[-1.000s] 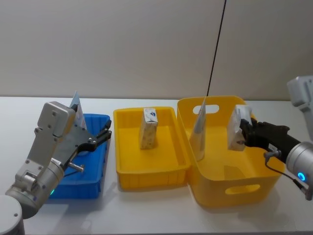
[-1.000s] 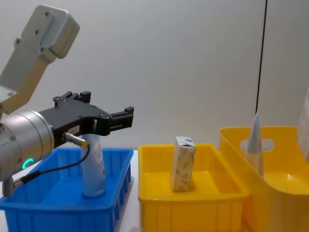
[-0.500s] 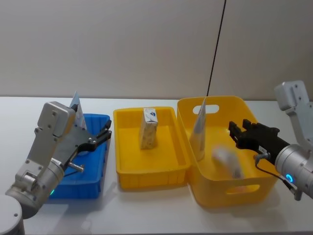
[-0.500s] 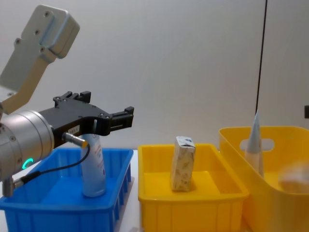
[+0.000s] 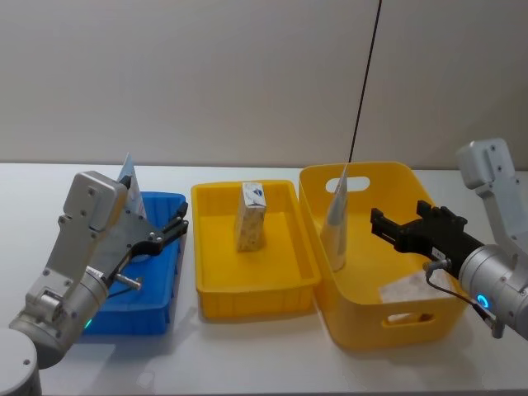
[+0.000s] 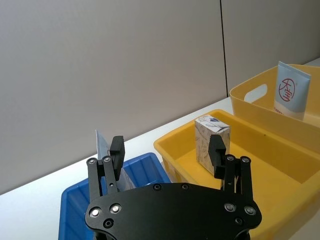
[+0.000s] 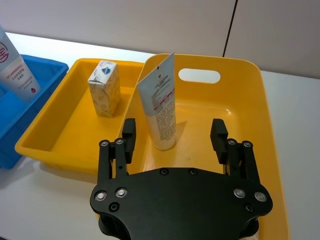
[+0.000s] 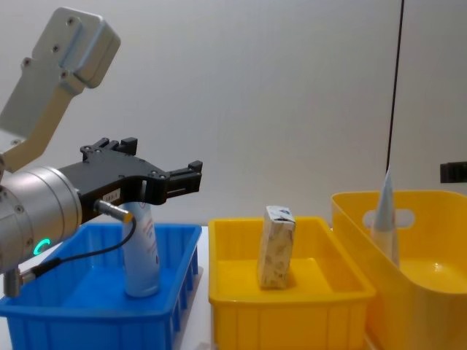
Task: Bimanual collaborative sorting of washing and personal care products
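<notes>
Tubes number two in the head view: one point(image 5: 128, 183) stands in the blue bin point(image 5: 157, 285) left of the shallow yellow tray point(image 5: 216, 293), one point(image 5: 336, 219) stands in the handled yellow basket point(image 5: 371, 318) right of that tray. Two cartons show: one point(image 5: 251, 216) upright in the tray, another point(image 5: 404, 287) lying on the basket floor. The left gripper point(image 5: 177, 224) hovers over the blue bin, fingers apart and empty; the right gripper point(image 5: 400, 227) hangs above the basket, fingers spread and empty.

Left wrist view: the tray's carton point(image 6: 211, 140) stands beyond the parted fingers point(image 6: 116, 150).

Right wrist view: the basket's tube point(image 7: 160, 107) stands upright beyond the open fingers point(image 7: 217, 132).

Chest view: the left gripper point(image 8: 182, 177) is level with the top of the blue bin's tube point(image 8: 142, 248).
</notes>
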Action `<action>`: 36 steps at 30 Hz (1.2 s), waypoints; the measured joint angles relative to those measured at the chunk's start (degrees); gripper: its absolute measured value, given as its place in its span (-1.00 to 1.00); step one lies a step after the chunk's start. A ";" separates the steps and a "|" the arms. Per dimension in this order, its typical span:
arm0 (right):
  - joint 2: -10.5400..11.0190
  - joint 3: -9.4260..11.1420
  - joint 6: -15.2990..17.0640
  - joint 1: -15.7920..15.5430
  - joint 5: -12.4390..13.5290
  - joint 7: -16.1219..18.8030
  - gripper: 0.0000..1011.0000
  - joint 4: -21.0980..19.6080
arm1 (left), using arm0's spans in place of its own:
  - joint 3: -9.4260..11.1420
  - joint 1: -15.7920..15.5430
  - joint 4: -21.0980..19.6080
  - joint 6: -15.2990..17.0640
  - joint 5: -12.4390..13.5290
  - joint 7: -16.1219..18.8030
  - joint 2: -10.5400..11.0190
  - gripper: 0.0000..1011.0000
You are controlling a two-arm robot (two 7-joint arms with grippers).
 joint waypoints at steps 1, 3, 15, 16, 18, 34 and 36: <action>-0.01 -0.01 -0.01 0.00 -0.01 0.00 0.68 0.01 | 0.00 0.00 0.00 0.00 0.00 0.00 0.00 0.98; -0.02 -0.02 -0.10 0.01 -0.04 0.04 0.75 0.01 | 0.00 0.00 0.00 0.00 0.00 0.00 0.00 0.98; 0.75 -0.58 -4.95 -0.37 0.13 2.38 0.98 -0.21 | 0.00 0.00 0.00 0.00 0.00 0.00 0.00 0.98; 0.86 -0.70 -5.44 -0.37 0.21 2.66 0.98 -0.22 | 0.00 0.00 0.00 0.00 0.00 0.00 0.00 0.98; 1.03 -0.90 -6.51 -0.38 0.36 3.29 0.98 -0.25 | 0.00 0.00 0.00 0.00 0.00 0.00 0.00 0.98; 2.01 -4.63 -13.62 0.17 2.28 8.94 0.98 -1.04 | 0.00 0.00 -0.01 0.00 0.00 0.00 0.00 0.98; 2.05 -5.20 -14.12 0.22 2.46 9.41 0.98 -1.12 | 0.00 0.00 0.00 0.00 0.00 0.00 0.00 0.98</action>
